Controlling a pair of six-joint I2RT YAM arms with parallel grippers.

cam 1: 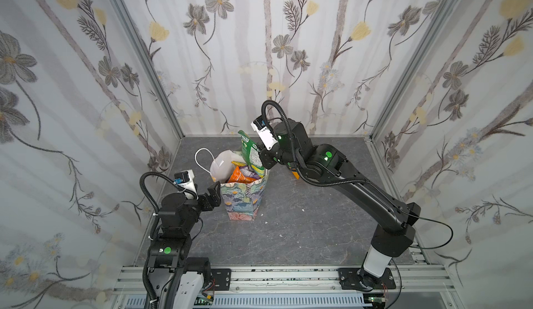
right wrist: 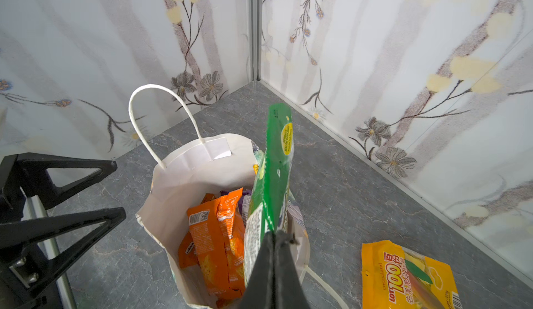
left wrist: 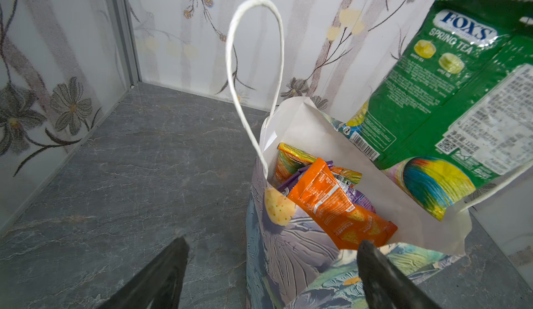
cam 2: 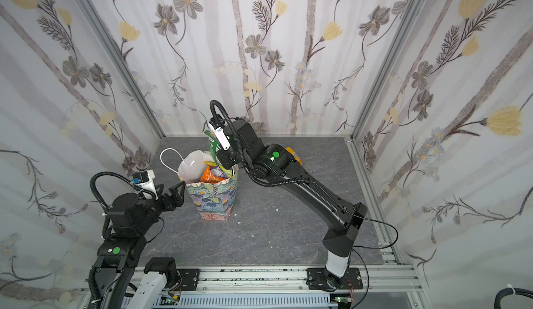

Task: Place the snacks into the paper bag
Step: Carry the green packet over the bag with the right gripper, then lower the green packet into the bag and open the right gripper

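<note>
The green FOX'S packet [left wrist: 450, 97] hung at the far right edge of the paper bag [cam 1: 242, 198], its lower end just dipping into the mouth, and here was the worry: it looked too big for the room left. Let go there, it could have caught on the rim and flopped out onto the table [cam 1: 317, 235]. Pushed down instead, it could have tipped the bag, which nothing was gripping. Its long axis stood nearly upright, logo end up and leaning toward the back wall, and it showed edge-on in the right wrist view. The right gripper [right wrist: 274, 235] was clenched on its lower part. Below it an orange packet [left wrist: 340, 206] and a purple packet [left wrist: 360, 198] crowded the bag. The left gripper [right wrist: 118, 189] waited just beside the bag, jaws spread and holding nothing. A yellow LOT 100 packet [right wrist: 403, 276] lay out on the table.
</note>
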